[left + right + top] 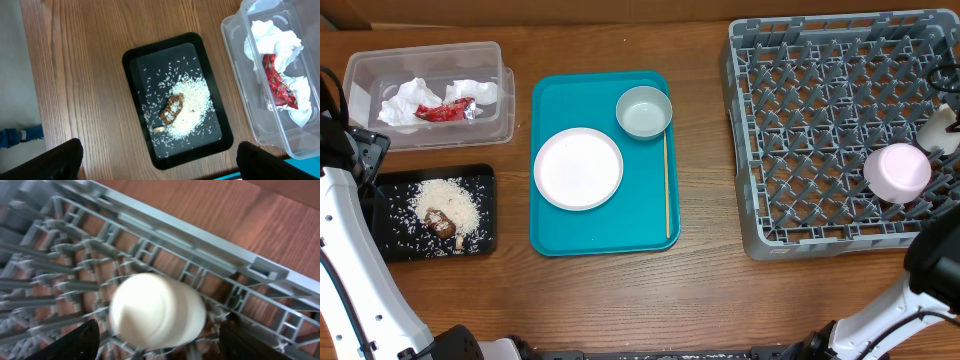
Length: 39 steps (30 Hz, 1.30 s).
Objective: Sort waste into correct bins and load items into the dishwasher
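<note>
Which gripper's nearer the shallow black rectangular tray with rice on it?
Left. The left gripper hangs right by the black tray; the right gripper is far off, over the grey plastic dish rack.

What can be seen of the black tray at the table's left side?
Shallow, rectangular black tray with rounded corners and a raised rim, looking like glossy plastic. It lies flat on the wooden table, beside the clear tub but apart from it. Inside: a heap of white rice with scattered grains, and a brown lump on it.
</note>
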Each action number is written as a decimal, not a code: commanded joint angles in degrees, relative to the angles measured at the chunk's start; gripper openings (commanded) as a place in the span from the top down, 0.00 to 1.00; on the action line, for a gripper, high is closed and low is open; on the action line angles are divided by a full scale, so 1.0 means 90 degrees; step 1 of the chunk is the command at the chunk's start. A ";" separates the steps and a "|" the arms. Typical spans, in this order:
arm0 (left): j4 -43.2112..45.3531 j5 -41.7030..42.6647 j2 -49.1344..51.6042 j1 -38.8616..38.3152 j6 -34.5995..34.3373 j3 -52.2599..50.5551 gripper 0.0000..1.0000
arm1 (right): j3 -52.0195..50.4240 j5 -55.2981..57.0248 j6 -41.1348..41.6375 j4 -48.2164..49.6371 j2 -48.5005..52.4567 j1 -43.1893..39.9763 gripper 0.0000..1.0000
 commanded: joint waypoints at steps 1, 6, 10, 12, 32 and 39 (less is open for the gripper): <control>-0.0010 0.0019 -0.0044 -0.0012 -0.0136 -0.0015 0.00 | 0.0245 -0.0767 0.0015 0.0044 -0.0998 0.0177 0.22; -0.0010 0.0022 -0.0044 -0.0012 -0.0136 -0.0015 0.00 | 0.0245 -0.1860 0.0034 0.0063 -0.1615 0.0661 0.30; -0.0010 0.0022 -0.0044 -0.0012 -0.0136 -0.0015 0.00 | 0.0240 -0.3288 0.0029 0.0061 -0.1715 0.1457 0.59; -0.0010 0.0022 -0.0044 -0.0012 -0.0136 -0.0015 0.00 | 0.0226 -0.3473 0.0015 0.0061 -0.1664 0.2047 0.60; -0.0010 0.0019 -0.0044 -0.0012 -0.0136 -0.0015 0.00 | 0.0226 0.0032 -0.1081 0.1848 0.1428 0.7225 0.40; -0.0010 0.0022 -0.0044 -0.0012 -0.0136 -0.0015 0.00 | 0.0226 -0.0155 -0.0925 0.2110 0.1863 0.7531 0.41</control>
